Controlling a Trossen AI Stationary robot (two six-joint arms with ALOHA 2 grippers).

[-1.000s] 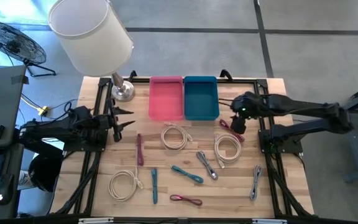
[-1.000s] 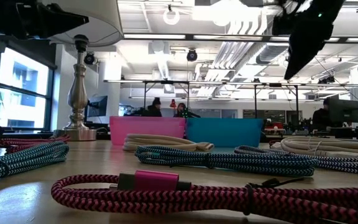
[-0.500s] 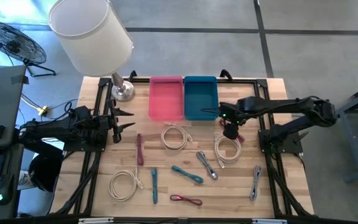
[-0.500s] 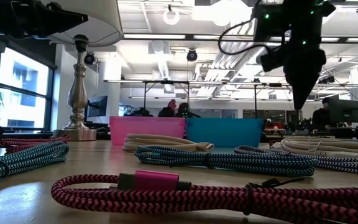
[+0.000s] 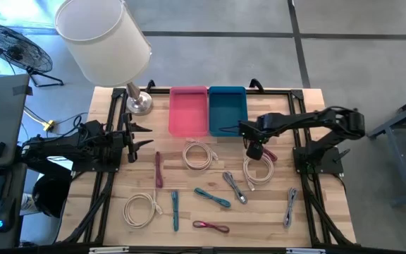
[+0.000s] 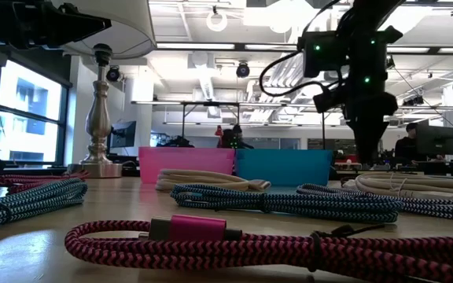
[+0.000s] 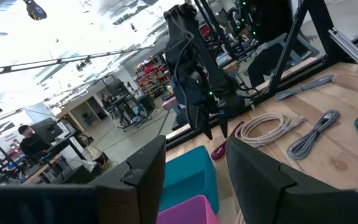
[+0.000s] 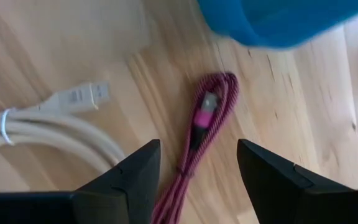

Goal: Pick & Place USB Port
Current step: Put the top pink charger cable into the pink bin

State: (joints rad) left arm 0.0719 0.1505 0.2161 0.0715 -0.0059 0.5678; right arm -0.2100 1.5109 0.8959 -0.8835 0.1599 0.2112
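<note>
Spanning the scene, the wooden table (image 5: 111,219) carries a pink bin (image 5: 188,111) and blue bin (image 5: 228,111) side by side at its far edge. Near the blue bin, the right gripper (image 5: 254,151) hovers, fingers spread and empty, over a bundled pink cable (image 8: 199,134) beside a white cable (image 5: 258,168). The left gripper (image 5: 138,135) waits at the left edge, fingers apart.

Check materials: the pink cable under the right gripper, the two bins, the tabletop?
Bundled pink cable: braided fabric sleeve by its woven texture, with a glossy pink plug shell, probably plastic or anodised metal. Pink rectangular bin and blue rectangular bin: smooth, uniform colour, likely moulded plastic. Light wooden tabletop: visible grain and plank seams, matte finish.
</note>
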